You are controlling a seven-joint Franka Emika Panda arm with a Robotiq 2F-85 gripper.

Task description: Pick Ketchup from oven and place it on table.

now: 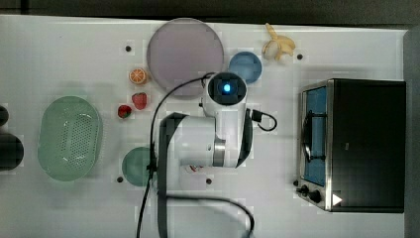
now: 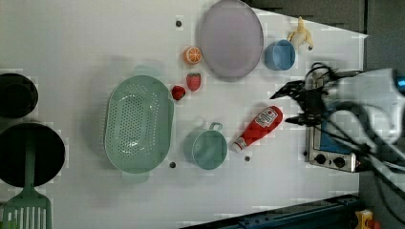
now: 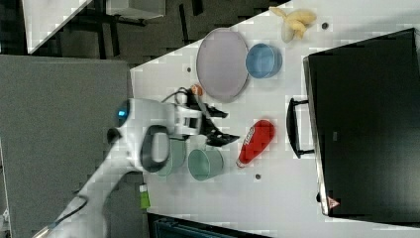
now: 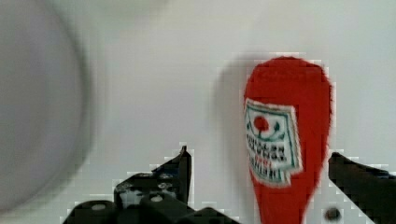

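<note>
Left view: ketchup [image 2: 258, 128] lies beside green cup [image 2: 207, 148]; pincer [image 2: 300, 105] wide open, empty.

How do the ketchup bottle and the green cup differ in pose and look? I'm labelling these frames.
The ketchup bottle lies flat on the table; the green cup stands upright, mouth open. The bottle is slim, red and labelled; the cup is round, plain and handled. Both rest untouched beside each other.
</note>
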